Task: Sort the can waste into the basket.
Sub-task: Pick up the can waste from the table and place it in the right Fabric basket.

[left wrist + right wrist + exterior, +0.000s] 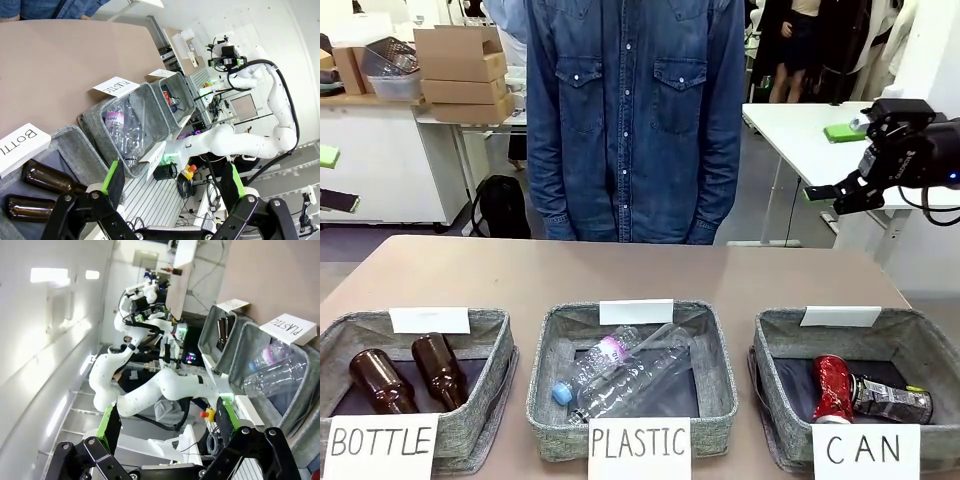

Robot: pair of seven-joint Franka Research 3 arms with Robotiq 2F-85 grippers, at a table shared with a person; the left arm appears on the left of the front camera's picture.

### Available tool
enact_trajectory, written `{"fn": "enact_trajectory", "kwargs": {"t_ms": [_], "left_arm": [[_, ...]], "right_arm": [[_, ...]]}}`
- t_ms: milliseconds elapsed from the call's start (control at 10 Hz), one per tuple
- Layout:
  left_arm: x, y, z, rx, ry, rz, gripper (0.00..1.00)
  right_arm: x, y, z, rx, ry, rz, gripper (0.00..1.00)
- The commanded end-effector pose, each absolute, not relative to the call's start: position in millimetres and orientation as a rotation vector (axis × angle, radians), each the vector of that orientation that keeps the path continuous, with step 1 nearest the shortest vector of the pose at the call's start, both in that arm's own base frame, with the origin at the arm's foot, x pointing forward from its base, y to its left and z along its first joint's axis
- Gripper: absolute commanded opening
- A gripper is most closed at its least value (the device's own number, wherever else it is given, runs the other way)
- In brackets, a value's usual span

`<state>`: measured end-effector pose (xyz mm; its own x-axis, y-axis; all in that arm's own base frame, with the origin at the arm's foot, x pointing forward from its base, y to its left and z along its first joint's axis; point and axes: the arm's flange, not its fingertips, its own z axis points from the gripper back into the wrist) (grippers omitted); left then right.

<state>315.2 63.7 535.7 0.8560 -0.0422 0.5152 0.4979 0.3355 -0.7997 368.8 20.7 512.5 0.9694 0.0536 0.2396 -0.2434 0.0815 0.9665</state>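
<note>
Both cans lie in the grey basket (782, 335) with the "CAN" sign at the table's right: a red can (832, 388) and, touching it on the right, a silver can with dark print (892, 401). My right gripper (835, 160) hangs open and empty, high above and behind that basket, fingers pointing left. In its own view, the right gripper (167, 420) has wide jaws with nothing between them. My left gripper (174, 177) is open and empty too, high up on the left, above the bottle basket. The CAN basket (186, 91) shows far off there, with a bit of red inside.
The middle basket (548, 350), signed "PLASTIC", holds clear plastic bottles. The left basket (500, 345), signed "BOTTLE", holds two brown glass bottles. A person in a denim shirt (635, 120) stands at the far side. Bare tabletop (620, 270) lies between the baskets and the person.
</note>
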Motion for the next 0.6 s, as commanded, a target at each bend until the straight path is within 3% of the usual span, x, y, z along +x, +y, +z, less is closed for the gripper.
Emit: {"fn": "enact_trajectory", "kwargs": {"t_ms": [0,500], "left_arm": [[313.6,64.7,536.6,-1.191,-0.45,-0.385,1.0],[313.6,64.7,536.6,-1.191,-0.45,-0.385,1.0]], "right_arm": [[371.8,19.5,512.7,1.467,-0.163,0.252,1.0],[371.8,19.5,512.7,1.467,-0.163,0.252,1.0]]}}
